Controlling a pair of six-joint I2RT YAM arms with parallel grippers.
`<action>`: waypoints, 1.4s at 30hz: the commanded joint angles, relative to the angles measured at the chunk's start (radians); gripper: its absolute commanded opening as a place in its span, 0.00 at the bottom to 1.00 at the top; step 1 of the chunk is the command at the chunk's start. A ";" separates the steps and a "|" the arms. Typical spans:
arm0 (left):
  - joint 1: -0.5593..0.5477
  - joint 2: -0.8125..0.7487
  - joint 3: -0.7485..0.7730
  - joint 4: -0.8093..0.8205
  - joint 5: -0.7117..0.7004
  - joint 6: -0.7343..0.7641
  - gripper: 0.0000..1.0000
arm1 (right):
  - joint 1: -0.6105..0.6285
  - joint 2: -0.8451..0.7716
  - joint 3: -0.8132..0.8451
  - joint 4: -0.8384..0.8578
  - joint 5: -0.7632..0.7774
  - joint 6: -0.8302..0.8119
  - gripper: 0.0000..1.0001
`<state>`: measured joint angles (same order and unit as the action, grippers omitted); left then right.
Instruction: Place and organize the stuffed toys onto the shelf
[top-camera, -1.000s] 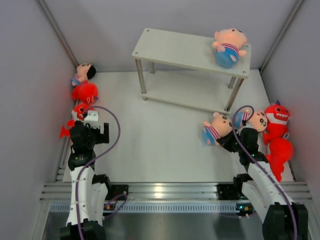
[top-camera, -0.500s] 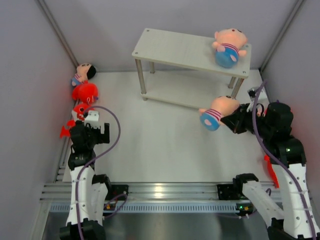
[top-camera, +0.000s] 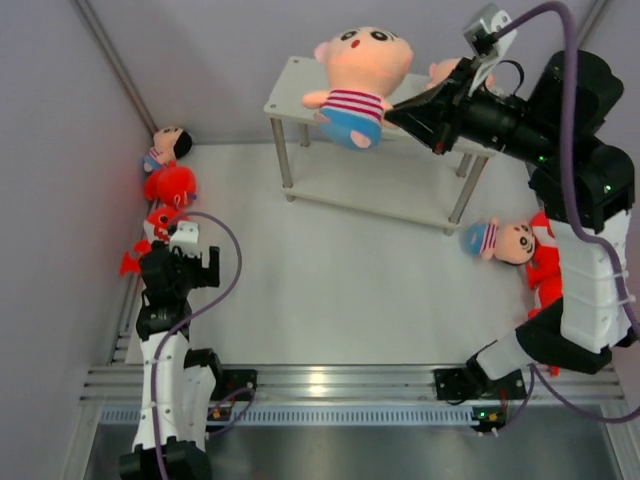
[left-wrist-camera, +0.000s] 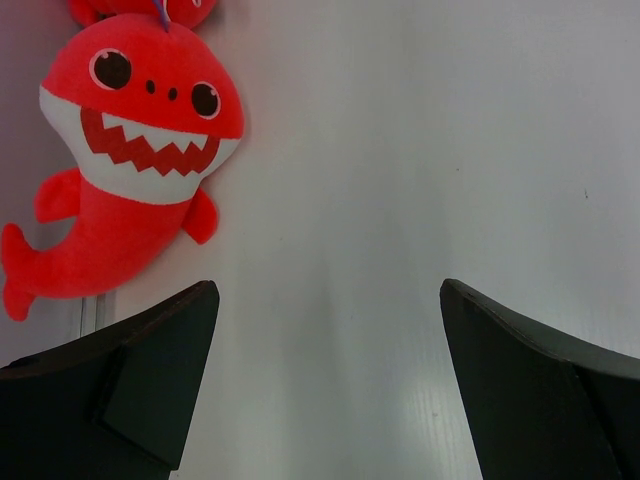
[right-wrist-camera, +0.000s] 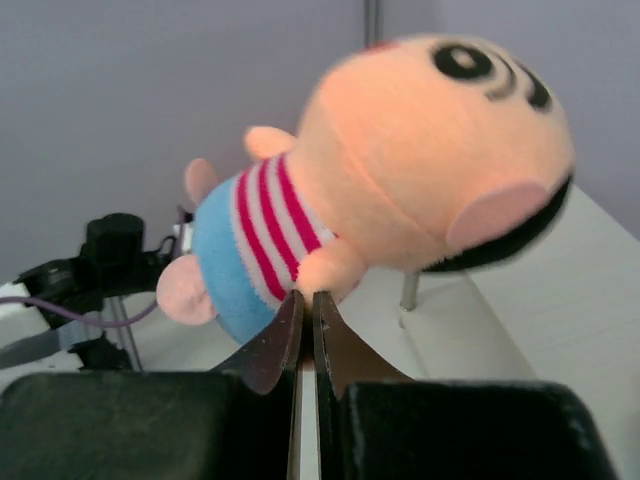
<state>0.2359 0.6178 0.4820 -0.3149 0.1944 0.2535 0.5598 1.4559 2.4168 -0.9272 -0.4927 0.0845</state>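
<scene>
Toward the far side of the surface (top-camera: 330, 300) stands the shelf (top-camera: 330, 92). On the right end of its upper board we see one doll (top-camera: 445, 70), mostly hidden behind the right arm (top-camera: 585, 130).

We count four dolls in all:
- the doll on the shelf;
- a held doll (top-camera: 355, 75) up in the air;
- a third doll (top-camera: 500, 241) lying on the surface near the shelf's right front leg;
- a dark-haired doll (top-camera: 168, 146) against the left wall.

Of red sharks we count two on the left, an upper shark (top-camera: 170, 185) just below the dark-haired doll and a lower shark (top-camera: 155, 217) beside the left arm (top-camera: 165, 290). More red plush (top-camera: 545, 275) lies by the right wall, partly covered by the arm, and we cannot tell how many toys it is.

The right jaws are pressed together on a small peach limb of the held doll. The doll sticks out beyond their tips and, seen from the top, overlaps the middle of the upper board.

The left jaws are spread wide apart with nothing between them, low over bare surface. The lower shark (left-wrist-camera: 130, 170) lies ahead of them and off to their left, not touching.
</scene>
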 joint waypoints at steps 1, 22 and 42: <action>0.003 -0.009 0.004 0.036 0.019 0.015 0.99 | 0.017 0.118 0.051 0.083 0.091 -0.135 0.00; -0.017 -0.015 -0.002 0.036 0.025 0.032 0.98 | -0.270 0.422 -0.078 0.634 0.019 0.241 0.00; -0.017 -0.016 -0.003 0.036 0.020 0.039 0.99 | -0.313 0.476 -0.142 0.560 -0.235 0.175 0.00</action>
<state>0.2207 0.6167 0.4820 -0.3153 0.2047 0.2802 0.2634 1.9926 2.3310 -0.3958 -0.7094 0.2882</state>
